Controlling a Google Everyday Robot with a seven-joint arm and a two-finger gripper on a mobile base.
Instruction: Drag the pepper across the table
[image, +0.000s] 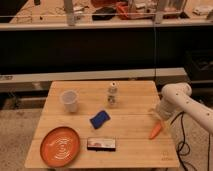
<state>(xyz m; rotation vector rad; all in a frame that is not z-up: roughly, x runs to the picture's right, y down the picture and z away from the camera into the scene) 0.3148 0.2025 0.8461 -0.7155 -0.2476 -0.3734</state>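
Observation:
The pepper (156, 130) is a small orange-red tapered thing lying near the right edge of the light wooden table (127, 150). My white arm comes in from the right. Its gripper (158, 116) hangs low over the table's right edge, just above the pepper's upper end, and seems to touch it.
A white cup (69, 100) stands at the back left and a small white bottle (113, 94) at the back middle. A blue pouch (99, 119) lies in the middle, a flat whitish packet with a dark edge (101, 144) near the front, and a round orange plate (60, 145) at the front left.

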